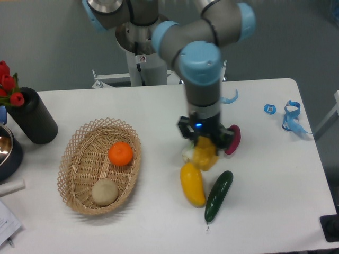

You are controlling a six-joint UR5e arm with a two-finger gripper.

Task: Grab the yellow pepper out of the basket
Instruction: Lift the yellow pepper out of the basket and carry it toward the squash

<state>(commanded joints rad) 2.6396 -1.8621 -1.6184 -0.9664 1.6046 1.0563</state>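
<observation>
Item one, the yellow pepper [205, 153]: you will find it just right of the frame's centre, directly under the gripper [204, 145]. It is a blocky, yellow-orange piece with angular lobed sides, and its upper part is hidden by the gripper body. The fingers sit to either side of it and appear closed on it; it hangs clear of the table [159, 106]. It is well apart from the basket.

Item two, the basket [71, 159]: an oval, tan wicker piece with an open woven rim, lying in the lower left of the frame. Inside you see a round orange [121, 154] toward the upper right and a pale beige round item [105, 191] below it.

Item three, loose vegetables near the pepper: a smooth yellow squash [193, 184] just below it, a dark green cucumber [219, 195] just to the right of the squash, and a magenta item [233, 139] to the right of the gripper.

Item four, the left edge: a black cylinder [33, 117] holding red flowers [7, 83].

Item five, the upper right: blue tape scraps [291, 117].
</observation>
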